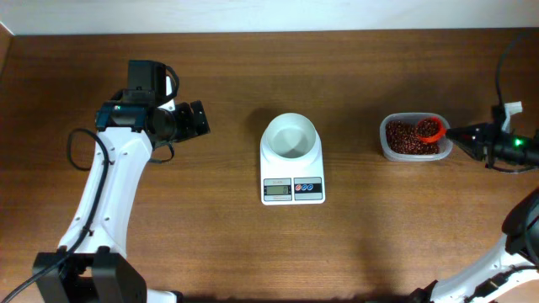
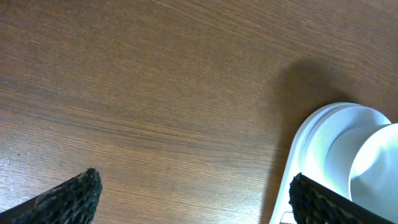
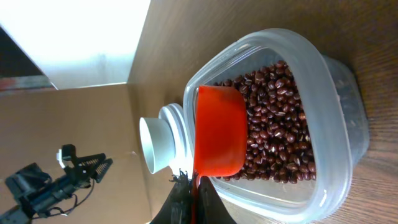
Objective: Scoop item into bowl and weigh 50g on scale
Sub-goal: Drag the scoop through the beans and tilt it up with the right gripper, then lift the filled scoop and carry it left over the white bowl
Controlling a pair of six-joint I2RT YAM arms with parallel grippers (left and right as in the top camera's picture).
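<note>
The small dark red-brown beans lie in a clear plastic tub, under the red plastic scoop. The right gripper pinches the scoop's handle tight. The left gripper is wide open, holding nothing.

The numbers on the display of the scale are too small to read. In the left wrist view, the picture's right edge cuts off the scale and bowl. The red scoop hides some beans.
</note>
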